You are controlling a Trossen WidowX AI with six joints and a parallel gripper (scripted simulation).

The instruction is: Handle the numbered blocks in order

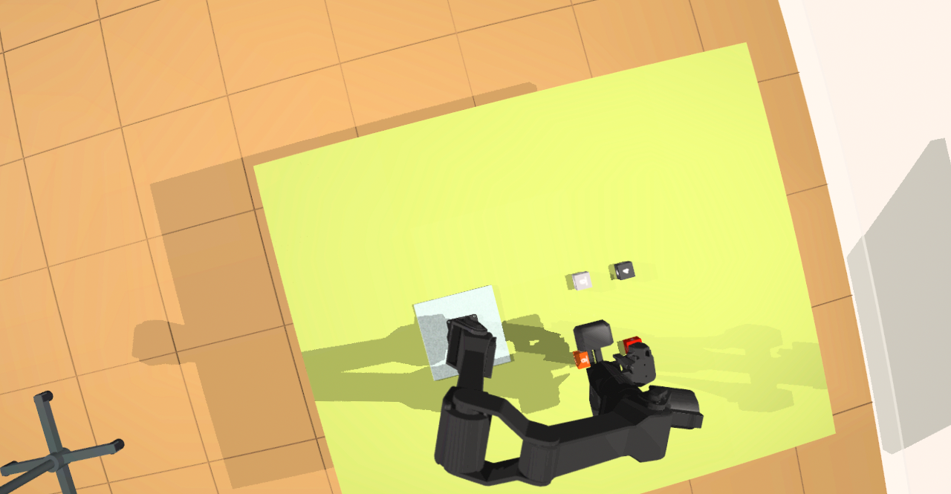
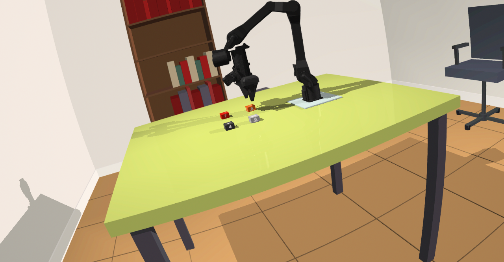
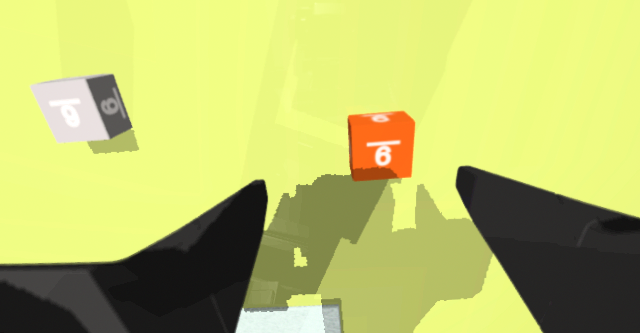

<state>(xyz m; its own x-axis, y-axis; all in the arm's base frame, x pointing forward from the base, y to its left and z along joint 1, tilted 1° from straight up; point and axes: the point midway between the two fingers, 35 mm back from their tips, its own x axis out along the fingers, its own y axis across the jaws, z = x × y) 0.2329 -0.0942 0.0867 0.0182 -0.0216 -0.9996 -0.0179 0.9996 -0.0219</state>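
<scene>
The orange block [image 1: 582, 359] [image 2: 250, 108] [image 3: 382, 148] shows an underlined 9, upside down in the wrist view. The white block [image 1: 582, 281] [image 2: 253, 118] [image 3: 72, 115] shows a 6. The red block [image 1: 631, 342] [image 2: 224, 115] shows a 7 in the exterior view, and the black block [image 2: 228, 126] [image 1: 625, 270] shows a 4. All four stand on the table. My gripper [image 2: 249, 99] [image 3: 361, 182] is open and empty, with its tips above the orange block. Its fingertips are hidden in the top view, where the arm partly covers the red block.
The arm's base stands on a pale plate [image 1: 429, 365] [image 2: 332, 99] on the yellow-green table [image 1: 399, 192] [image 2: 176, 175]. The white block lies beside the orange one, on the left in the wrist view. A bookshelf [image 2: 169, 31] and a chair [image 2: 484, 31] stand beyond the table.
</scene>
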